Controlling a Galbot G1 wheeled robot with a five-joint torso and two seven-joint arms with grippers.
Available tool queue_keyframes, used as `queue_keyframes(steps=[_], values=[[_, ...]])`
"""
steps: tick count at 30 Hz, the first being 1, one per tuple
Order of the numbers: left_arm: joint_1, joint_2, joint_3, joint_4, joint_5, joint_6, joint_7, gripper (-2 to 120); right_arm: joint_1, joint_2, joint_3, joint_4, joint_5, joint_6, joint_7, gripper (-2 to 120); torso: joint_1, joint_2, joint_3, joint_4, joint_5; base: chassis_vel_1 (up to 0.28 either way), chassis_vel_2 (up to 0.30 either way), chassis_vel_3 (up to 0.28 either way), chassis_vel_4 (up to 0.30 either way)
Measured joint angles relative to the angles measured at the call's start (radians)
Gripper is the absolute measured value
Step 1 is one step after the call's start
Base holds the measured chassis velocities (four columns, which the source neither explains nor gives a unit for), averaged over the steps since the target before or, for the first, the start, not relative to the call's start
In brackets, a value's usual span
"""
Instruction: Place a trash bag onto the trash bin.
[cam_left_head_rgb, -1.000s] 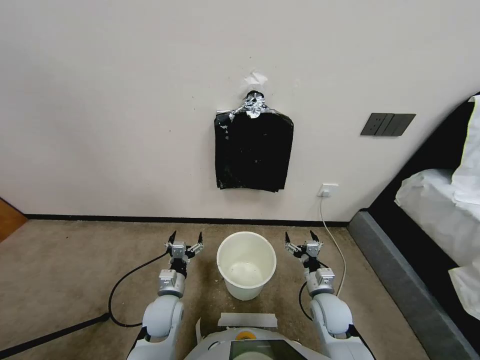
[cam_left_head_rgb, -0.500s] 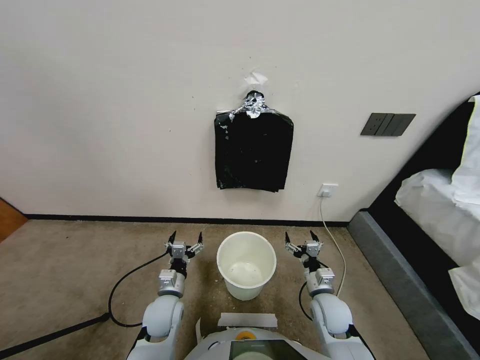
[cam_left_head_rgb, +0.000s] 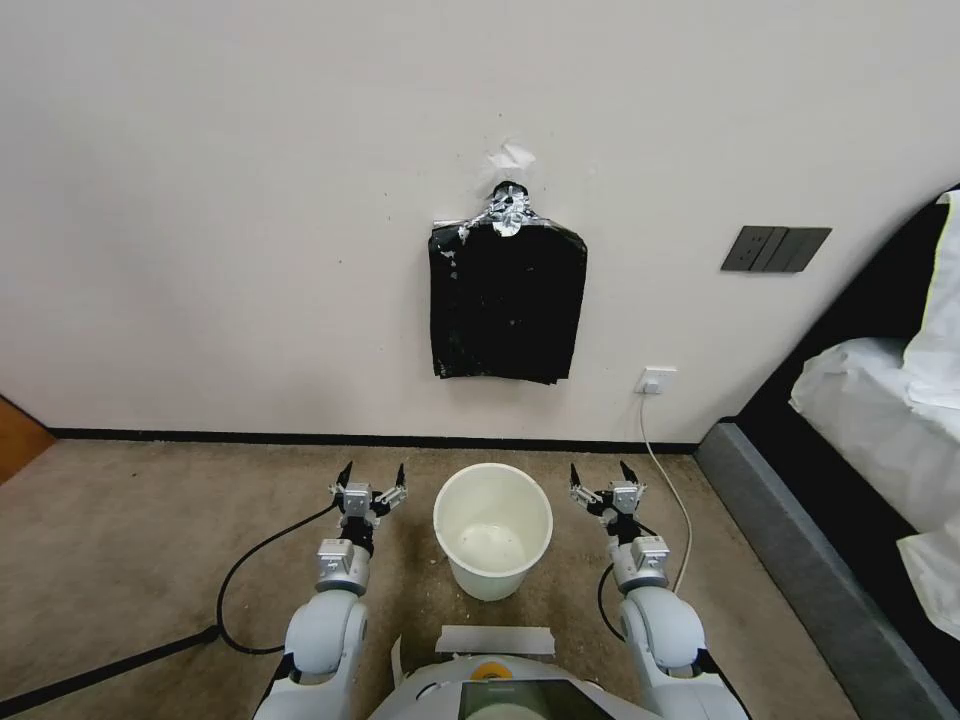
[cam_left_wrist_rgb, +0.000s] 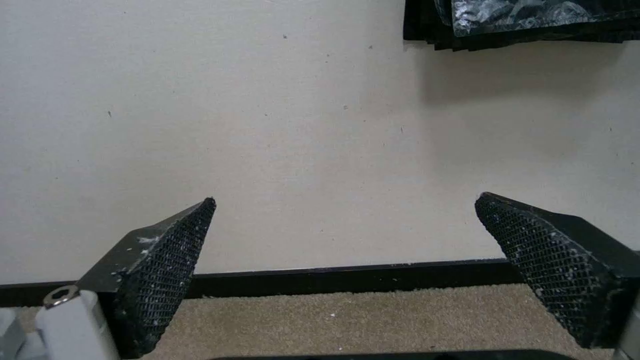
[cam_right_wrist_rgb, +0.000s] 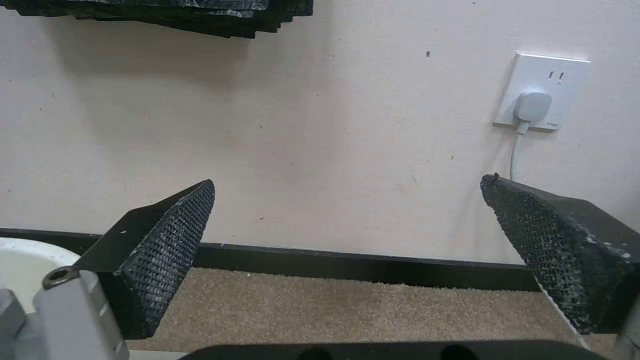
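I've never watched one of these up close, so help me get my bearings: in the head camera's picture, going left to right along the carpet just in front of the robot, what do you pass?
Left gripper, open → trash bin, unlined → right gripper, open → white power cord → grey bed base.

No change over the last second. Left gripper and right gripper hold the same spots flanking the trash bin, jaws spread as before. Head view has not shifted.
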Motion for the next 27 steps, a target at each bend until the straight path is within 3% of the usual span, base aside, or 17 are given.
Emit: queue_keyframes(steps=[2,4,5,7,9,11,21,27], values=[[0.0,0.003,0.001,0.005,-0.01,-0.019,-0.008,100,-0.023,-0.007,0.0,-0.002,-0.007,0.051,0.037,100,0.0,0.0,0.0,0.0,-0.0002,0.0,0.0,0.0,0.0],[-0.001,0.015,0.007,0.029,-0.048,-0.094,-0.04,100,-0.068,-0.02,-0.001,-0.009,-0.021,0.151,0.11,100,0.0,0.0,0.0,-0.0005,-0.0002,0.0,0.0,0.0,0.0],[-0.001,0.015,0.007,0.029,-0.048,-0.094,-0.04,100,-0.068,-0.02,-0.001,-0.009,-0.021,0.151,0.11,100,0.0,0.0,0.0,-0.0005,-0.0002,0.0,0.0,0.0,0.0],[-0.001,0.031,0.015,0.06,-0.098,-0.194,-0.082,100,-0.104,-0.026,-0.004,0.008,-0.024,0.203,0.138,100,0.0,0.0,0.0,0.0002,0.0002,0.0,0.0,0.0,0.0],[-0.002,0.037,0.017,0.073,-0.117,-0.229,-0.098,100,-0.126,-0.026,-0.009,0.026,-0.023,0.214,0.138,100,0.0,0.0,0.0,-0.0006,-0.0002,0.0,0.0,0.0,0.0],[0.018,0.043,0.06,0.066,-0.127,-0.279,-0.082,100,-0.142,-0.03,-0.014,0.039,-0.016,0.219,0.137,100,0.0,0.0,0.0,-0.0003,-0.0001,0.0,0.0,0.0,0.0],[0.049,0.077,0.09,0.024,-0.148,-0.289,-0.047,100,-0.148,-0.046,-0.038,0.066,0.018,0.214,0.127,100,0.0,0.0,0.0,-0.0003,0.0,0.0,0.0,0.0,0.0],[0.081,0.1,0.074,-0.012,-0.169,-0.284,-0.044,100,-0.132,-0.127,-0.072,0.114,0.165,0.207,0.097,100,0.0,0.0,0.0,-0.0003,-0.0001,0.0,0.0,0.0,0.0]])
